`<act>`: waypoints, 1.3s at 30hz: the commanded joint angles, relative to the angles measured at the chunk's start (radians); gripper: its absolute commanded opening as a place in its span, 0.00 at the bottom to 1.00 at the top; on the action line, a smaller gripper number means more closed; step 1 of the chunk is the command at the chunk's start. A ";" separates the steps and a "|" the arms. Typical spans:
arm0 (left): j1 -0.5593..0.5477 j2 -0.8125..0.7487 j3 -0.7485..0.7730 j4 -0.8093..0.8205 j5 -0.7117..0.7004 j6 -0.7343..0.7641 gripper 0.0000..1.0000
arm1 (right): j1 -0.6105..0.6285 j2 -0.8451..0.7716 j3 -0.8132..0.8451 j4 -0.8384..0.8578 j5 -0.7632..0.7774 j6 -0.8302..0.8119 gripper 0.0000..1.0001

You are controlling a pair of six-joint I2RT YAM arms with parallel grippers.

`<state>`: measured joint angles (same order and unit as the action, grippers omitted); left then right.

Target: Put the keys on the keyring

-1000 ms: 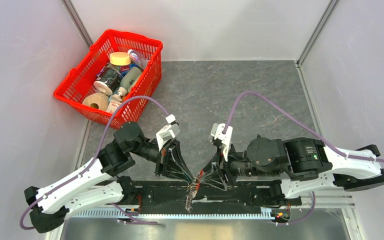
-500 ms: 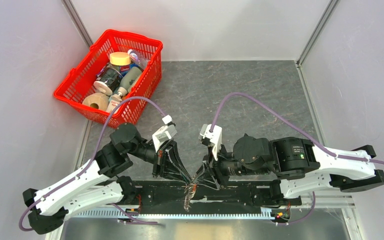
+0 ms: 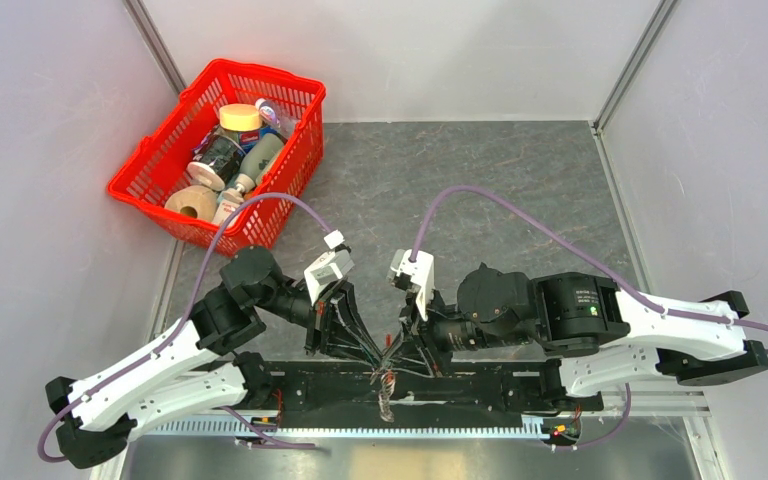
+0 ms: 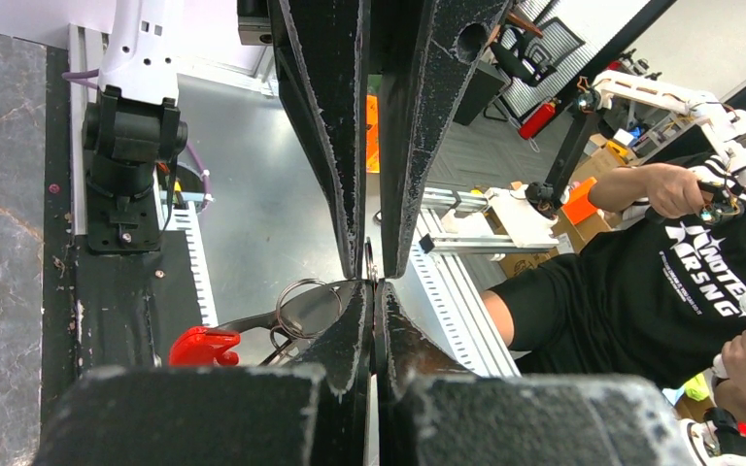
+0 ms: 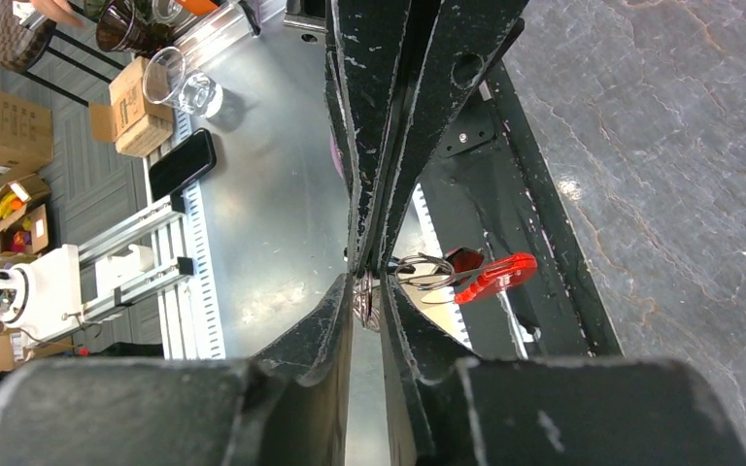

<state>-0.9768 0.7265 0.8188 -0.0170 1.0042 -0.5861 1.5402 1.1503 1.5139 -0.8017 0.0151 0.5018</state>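
1. The left gripper (image 4: pixel 374 290) and the right gripper (image 5: pixel 367 291) meet tip to tip at the near middle of the scene, above the black mounting plate (image 3: pixel 480 384) that runs between the two arm bases.
2. The left gripper's fingers are pressed together, with no gap at the tips. They pinch the keyring (image 5: pixel 425 270) by one of its wire loops.
3. The keyring hangs from that meeting point, lifted off the grey table (image 3: pixel 520 190). Its red tag (image 5: pixel 493 276) juts out to one side, just beside the loops.
4. The right gripper's fingers stand narrowly apart. A thin silvery piece (image 5: pixel 363 303) sits in the slit between their tips.
5. The views do not show whether those fingers clamp the piece or only flank it, nor whether it is a key or part of a ring.
6. In the overhead view a small dangling cluster shows below the fingertips towards the near edge. It is too small there for single keys to be picked out.
7. A red basket (image 3: pixel 150 185) full of bottles and rolls stands at the far left, well apart from both grippers.
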 commanded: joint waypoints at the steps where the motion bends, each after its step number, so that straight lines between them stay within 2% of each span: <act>1: 0.000 -0.007 0.028 0.023 0.017 0.026 0.02 | -0.009 -0.001 0.031 0.055 -0.032 0.005 0.21; 4: 0.000 -0.008 0.025 0.023 0.018 0.026 0.02 | -0.012 -0.001 0.029 0.064 -0.043 0.005 0.15; 7: 0.000 -0.009 0.025 0.023 0.016 0.026 0.02 | -0.015 0.002 0.029 0.066 -0.050 0.003 0.00; 14: 0.000 -0.007 0.023 0.023 0.016 0.029 0.02 | -0.016 -0.011 0.003 0.096 -0.049 -0.010 0.00; 15: 0.000 -0.008 0.022 0.023 0.017 0.028 0.06 | -0.015 -0.016 -0.003 0.103 -0.049 -0.014 0.00; 18: 0.001 -0.019 0.022 0.023 0.013 0.027 0.25 | -0.015 -0.037 -0.019 0.118 -0.030 -0.026 0.00; 20: 0.000 -0.040 0.019 0.023 0.000 0.031 0.33 | -0.015 -0.052 -0.035 0.129 -0.021 -0.031 0.00; 22: 0.001 -0.057 0.019 0.023 -0.016 0.037 0.37 | -0.014 -0.061 -0.042 0.136 -0.021 -0.037 0.00; 39: 0.000 -0.053 0.016 -0.024 -0.096 0.057 0.36 | -0.015 -0.101 -0.057 0.188 -0.006 -0.055 0.00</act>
<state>-0.9768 0.6701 0.8188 -0.0338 0.9287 -0.5667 1.5272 1.0676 1.4590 -0.6876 0.0082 0.4648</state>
